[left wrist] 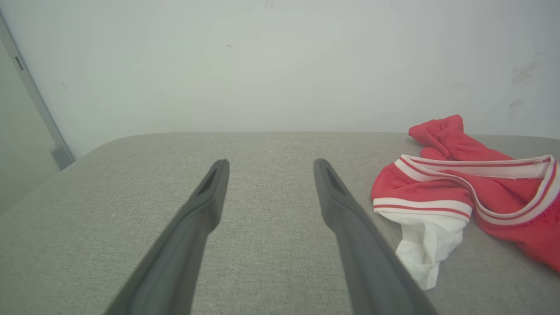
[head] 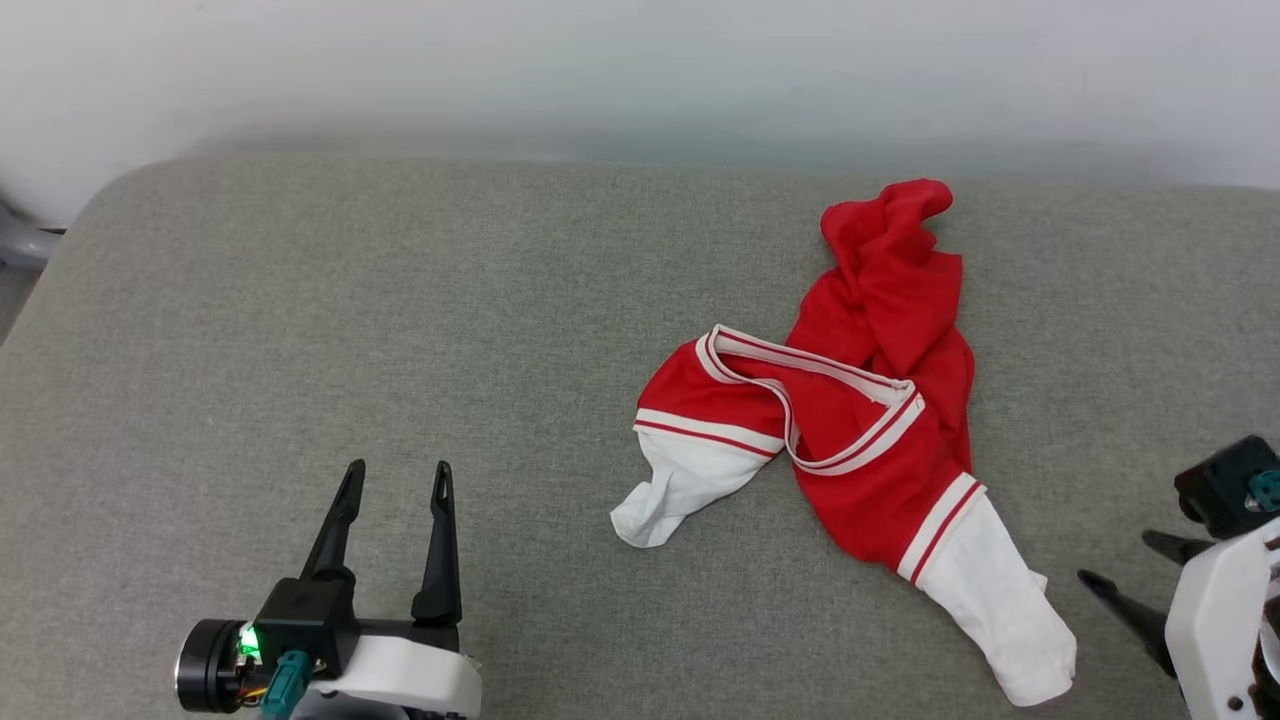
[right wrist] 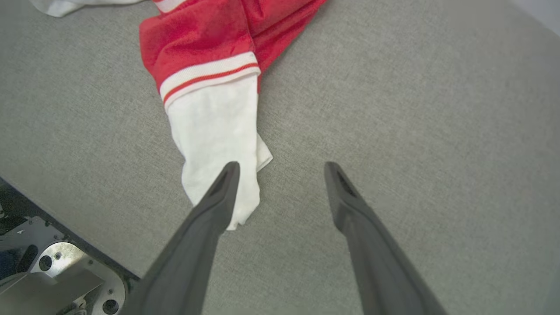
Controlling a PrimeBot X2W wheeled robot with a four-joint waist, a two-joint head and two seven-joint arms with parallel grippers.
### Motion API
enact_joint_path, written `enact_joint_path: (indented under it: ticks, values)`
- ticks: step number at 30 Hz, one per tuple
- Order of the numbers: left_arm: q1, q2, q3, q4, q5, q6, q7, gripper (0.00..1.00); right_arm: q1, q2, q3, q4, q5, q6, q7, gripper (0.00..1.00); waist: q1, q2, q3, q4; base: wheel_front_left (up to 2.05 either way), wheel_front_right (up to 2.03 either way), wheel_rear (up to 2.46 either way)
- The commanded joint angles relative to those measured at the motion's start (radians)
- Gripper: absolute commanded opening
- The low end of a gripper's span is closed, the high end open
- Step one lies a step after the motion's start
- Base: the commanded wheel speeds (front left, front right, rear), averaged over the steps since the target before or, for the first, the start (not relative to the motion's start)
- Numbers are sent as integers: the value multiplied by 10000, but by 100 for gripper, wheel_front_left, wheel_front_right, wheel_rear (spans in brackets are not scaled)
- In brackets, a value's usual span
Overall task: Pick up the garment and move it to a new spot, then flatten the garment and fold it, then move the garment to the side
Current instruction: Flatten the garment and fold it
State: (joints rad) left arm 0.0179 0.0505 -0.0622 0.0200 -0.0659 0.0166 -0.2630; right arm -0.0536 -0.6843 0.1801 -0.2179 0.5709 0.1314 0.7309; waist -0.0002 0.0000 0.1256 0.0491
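Observation:
The garment [head: 860, 420] is a red jersey with white sleeves and a red-white striped collar, lying crumpled right of centre on the grey padded surface [head: 400, 320]. My left gripper [head: 397, 478] stands open at the lower left, well away from the cloth, with nothing between its fingers. In the left wrist view the garment [left wrist: 472, 197] lies to the right of the left gripper [left wrist: 271, 168]. My right gripper [head: 1125, 565] sits at the lower right edge, just right of the near white sleeve [head: 1000, 610]. In the right wrist view the right gripper [right wrist: 282, 170] is open above the surface, its left finger [right wrist: 223, 192] over the sleeve tip [right wrist: 214, 140].
A pale wall [head: 640, 70] runs behind the surface's far edge. The surface's rounded left corner [head: 120, 190] drops off beside a grey fitting [head: 20, 245]. The robot's base [right wrist: 48, 271] shows past the near edge in the right wrist view.

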Motion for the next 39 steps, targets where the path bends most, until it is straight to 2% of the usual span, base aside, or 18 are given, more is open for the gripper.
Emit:
enact_joint_path:
  ticks: [1, 6, 11, 19, 20, 21, 22, 25, 30, 35, 39]
  values:
    - [-102, -3, -35, -40, -56, -6, -25, 100, 194, -175, 68, -37, 112, -14, 358, 100, 2, 0, 114, 72, 0, 0, 0]
    - [-290, -6, -101, -25, -91, -34, -25, 100, 251, -203, 363, 564, 215, -14, 709, 100, 2, 0, 384, 273, 0, 0, 0]
    - [-486, -6, -113, -40, -145, 1, -25, 100, -12, -60, 821, 1506, 221, -14, 544, 100, 2, 0, 656, 487, 0, 0, 0]
    - [-682, -5, -163, 38, -207, 13, -25, 100, -449, 420, 2115, 3233, 41, -10, -374, 100, 2, 0, 925, 708, 0, 0, 0]
    - [-671, -5, -161, 44, -214, 18, -25, 100, -457, 428, 2266, 3387, 28, -10, -510, 95, 2, 0, 930, 717, 0, 0, 0]
    - [-665, -6, -148, 57, -219, 29, -25, 100, -473, 455, 2419, 3505, 84, -10, -634, 42, 2, 0, 922, 721, 0, 0, 0]
    - [-651, -6, -132, 63, -211, 46, -25, 100, -515, 471, 2526, 3564, 160, -8, -779, 0, 2, 0, 906, 719, 0, 0, 0]
    - [-502, -6, -81, 87, -179, 82, -25, 100, -623, 335, 2486, 3554, 266, -10, -1290, 0, 2, 0, 788, 652, 0, 0, 0]
    - [-420, -6, -64, 89, -172, 101, -25, 100, -703, 87, 1625, 3456, 497, -19, -1919, 0, 2, 0, 629, 522, 0, 0, 0]
    - [-389, -5, -76, 83, -150, 78, -25, 100, -596, -150, 316, 3710, 624, -14, -2231, 0, 2, 0, 517, 410, 0, 0, 0]
    - [-435, -5, -135, 106, -137, 45, -25, 100, -504, -189, -793, 4501, 587, -14, -2421, 0, 2, 0, 487, 463, 0, 0, 0]
